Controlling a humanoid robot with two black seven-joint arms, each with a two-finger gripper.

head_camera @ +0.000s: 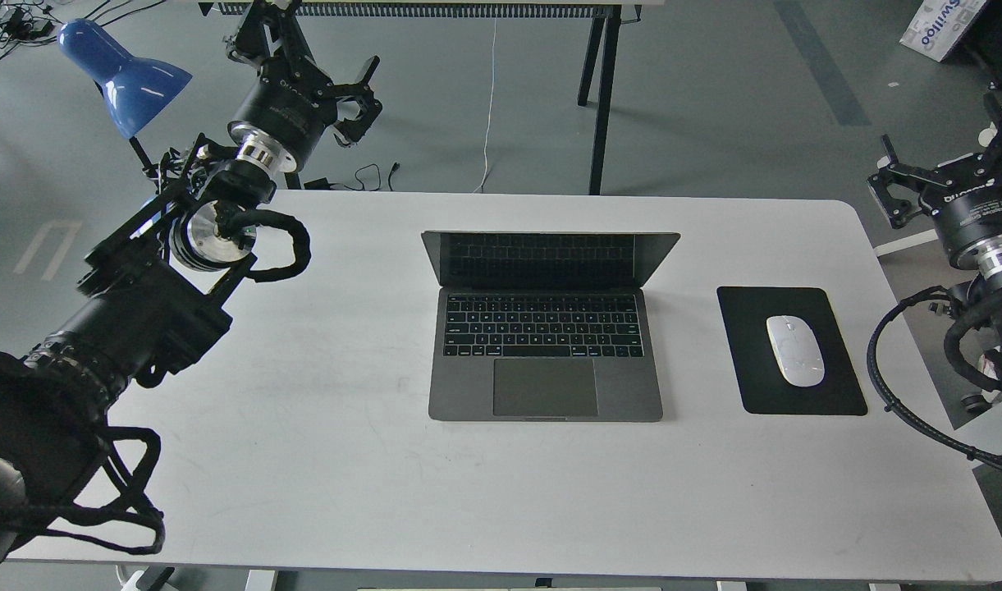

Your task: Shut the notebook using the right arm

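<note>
The notebook (545, 361) is a space-grey laptop standing open in the middle of the white table (320, 443), its dark screen (550, 258) tilted back. My right arm comes in at the right edge. Its gripper (944, 160) is open and empty, beyond the table's right edge, well right of the notebook and apart from it. My left arm reaches over the table's left side. Its gripper (312, 57) is open and empty, past the table's back left corner.
A black mouse pad (755, 386) with a white mouse (794, 350) lies right of the notebook, between it and my right arm. A blue desk lamp (123, 78) stands at the back left. Another table's legs (603, 90) stand behind.
</note>
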